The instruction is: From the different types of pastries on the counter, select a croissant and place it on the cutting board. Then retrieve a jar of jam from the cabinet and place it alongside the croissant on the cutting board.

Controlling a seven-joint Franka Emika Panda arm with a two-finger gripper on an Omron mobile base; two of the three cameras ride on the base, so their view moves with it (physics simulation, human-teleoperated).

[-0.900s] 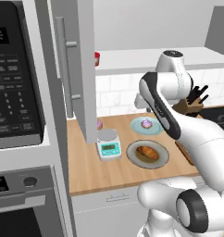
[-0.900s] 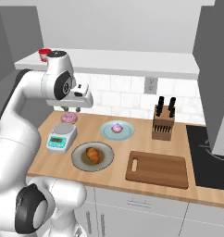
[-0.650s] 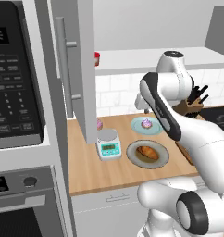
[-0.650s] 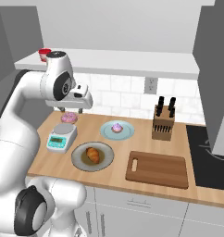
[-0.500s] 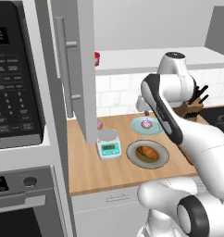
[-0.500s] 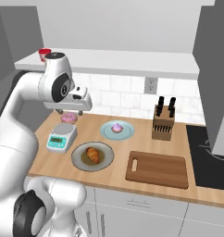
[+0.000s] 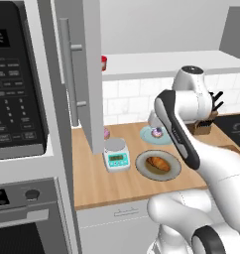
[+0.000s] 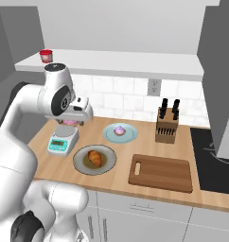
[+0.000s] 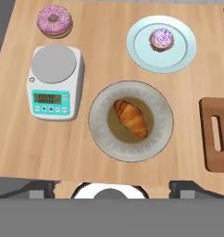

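With the claw (image 9: 112,185) spread wide and empty high above it, the croissant (image 9: 131,118) lies directly below on a grey plate (image 9: 162,134), light, flaky, crushable; grip gently across its thick middle.

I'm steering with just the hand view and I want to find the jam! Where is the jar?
Observer: The jar of jam stands on the white cabinet shelf, at its left end in the right base view, above the counter.
Operator: Is the cabinet door shut?
Observer: No, the cabinet door is swung open; in the left base view its long bar handle faces the camera.
Operator: I only see a bit of the cutting board. Is anything on it?
Observer: The right base view shows the whole cutting board, and it is bare. The croissant is on its grey plate.
Operator: What's behind the board?
Observer: A knife block against the tiled wall.
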